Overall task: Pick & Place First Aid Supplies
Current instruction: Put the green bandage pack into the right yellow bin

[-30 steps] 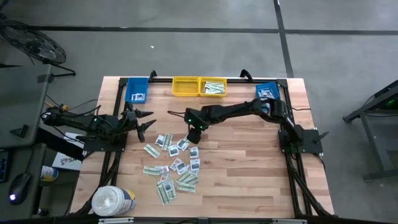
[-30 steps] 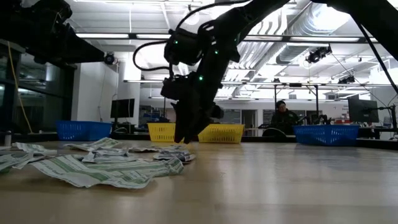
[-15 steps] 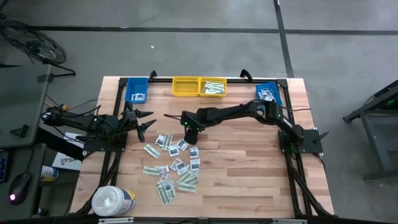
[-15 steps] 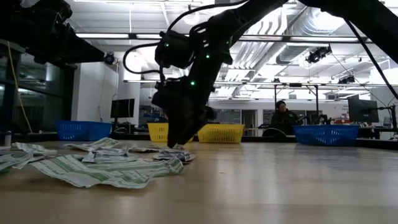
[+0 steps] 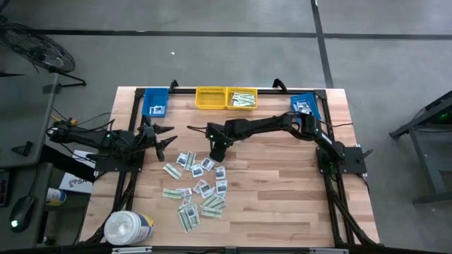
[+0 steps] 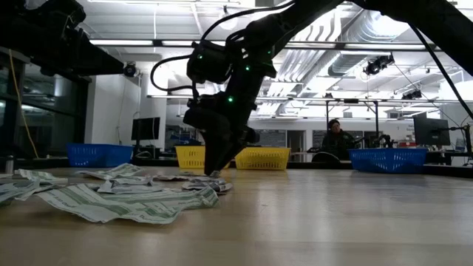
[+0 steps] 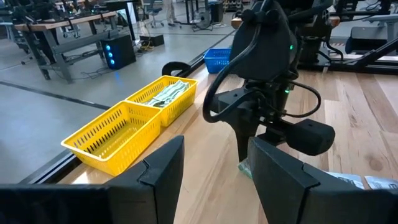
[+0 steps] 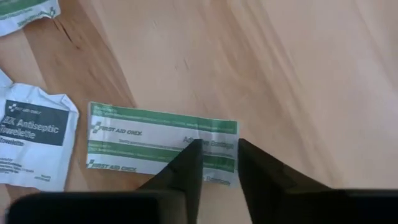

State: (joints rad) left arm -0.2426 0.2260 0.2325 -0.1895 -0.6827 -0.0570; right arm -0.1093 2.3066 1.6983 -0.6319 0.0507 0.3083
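Note:
The first aid supplies (image 5: 198, 185) lie scattered flat on the wooden table, left of its middle: pale green-white strips and squarish white packets. My right gripper (image 8: 217, 149) points steeply down at the heap's far edge (image 5: 216, 154). Its fingers stand a little apart over one end of a green-white strip (image 8: 149, 142). A white antiseptic towelette packet (image 8: 34, 140) lies beside that strip. In the low view the right gripper (image 6: 212, 171) reaches the tabletop. My left gripper (image 5: 161, 138) waits open and level at the table's left side, holding nothing. My right gripper comes from above, slanting steeply down, and sets its two fingertips (image 8: 191, 149) on the green-white strip near one end (image 8: 214, 142). The fingers lie across the strip. The strip lies flat on the table, and a band of it shows in the gap between them.
Two yellow bins (image 5: 226, 97) stand at the far edge, the right one holding green-white strips. A blue bin stands at each far corner, left (image 5: 155, 104) and right (image 5: 304, 104). A big white tub (image 5: 128, 227) sits at the near left corner. Bare wood spreads right of the heap.
My right gripper has sunk toward the table and shifted slightly toward the left edge, down onto the far edge of the packet heap. In the low view its fingertips stand closer together now than a second ago. The packets have kept their places.

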